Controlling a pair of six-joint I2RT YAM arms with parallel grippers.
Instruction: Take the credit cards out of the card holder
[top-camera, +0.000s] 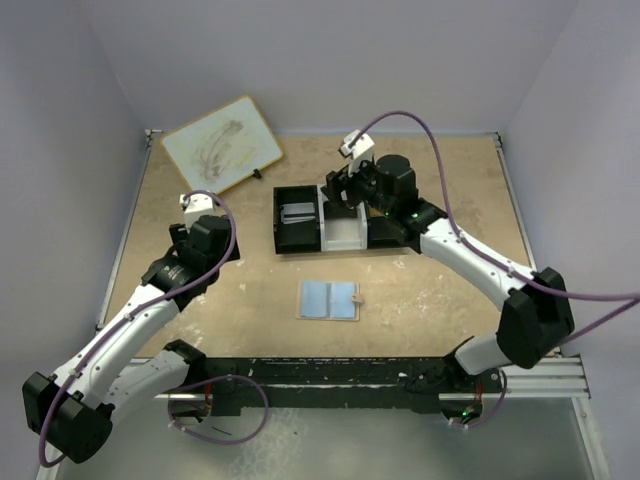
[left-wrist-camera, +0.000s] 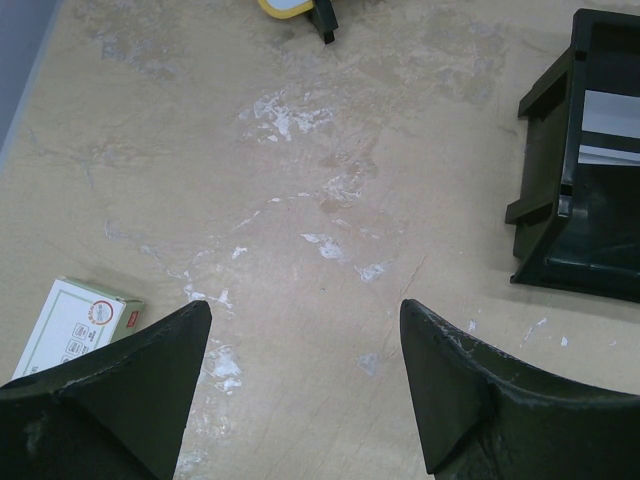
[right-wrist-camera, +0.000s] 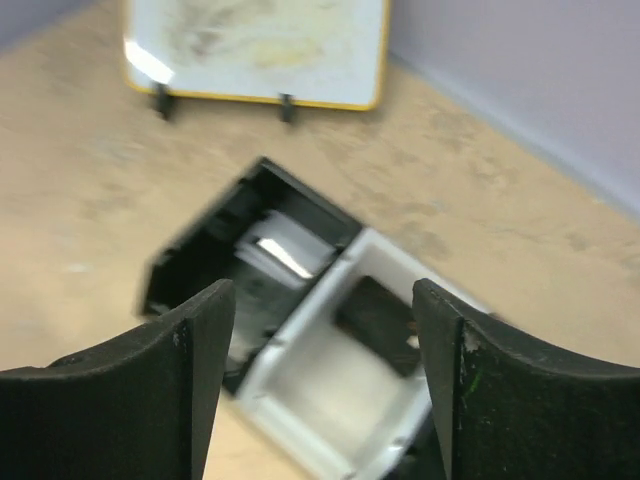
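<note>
- The card holder (top-camera: 330, 300) lies open and flat on the table (top-camera: 450, 290), in the centre of the top view. Its pale-blue inside faces up and a small tan tab sticks out at its right edge. No writing can be made out on it.
- The tray (top-camera: 300, 240) sits just above the card holder in that view, well apart from it.
- A silvery card (right-wrist-camera: 285, 255) lies in the tray's black left compartment, and a dark card (right-wrist-camera: 380, 322) lies in the white middle compartment. The picture is too blurred to show any print on either.
- The right gripper (right-wrist-camera: 322, 295) hangs over the tray with its jaws spread wide and nothing between them.
- The left gripper (left-wrist-camera: 305, 310) is over bare table at the left, jaws spread and empty.
- A small red-and-white box (left-wrist-camera: 75, 325) lies at the lower left of the left wrist view. It carries a round red mark and small icons, too small to read.
- The whiteboard (top-camera: 222, 143) at the upper left shows only faint smudges.
</note>
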